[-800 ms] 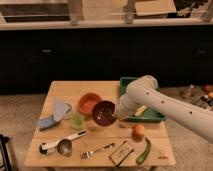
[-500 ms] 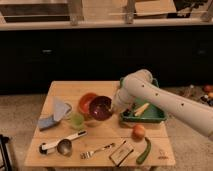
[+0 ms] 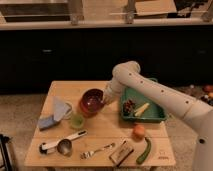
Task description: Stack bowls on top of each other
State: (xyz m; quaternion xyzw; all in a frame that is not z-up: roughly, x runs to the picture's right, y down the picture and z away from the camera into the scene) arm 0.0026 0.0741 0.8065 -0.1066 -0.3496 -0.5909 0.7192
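Maroon bowl [image 3: 92, 99] just left of green tray [image 3: 150, 118], over orange bowl [image 3: 83, 110], whose rim shows beneath. Gripper [image 3: 105, 98] at maroon bowl's tray-side rim, apparently clamped on it.

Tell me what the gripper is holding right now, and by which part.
The gripper appears to hold the maroon bowl by its right rim, with the bowl over the orange bowl.

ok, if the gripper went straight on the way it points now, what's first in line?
Probably the maroon bowl: the gripper points down-left at its right rim; depth is unclear.
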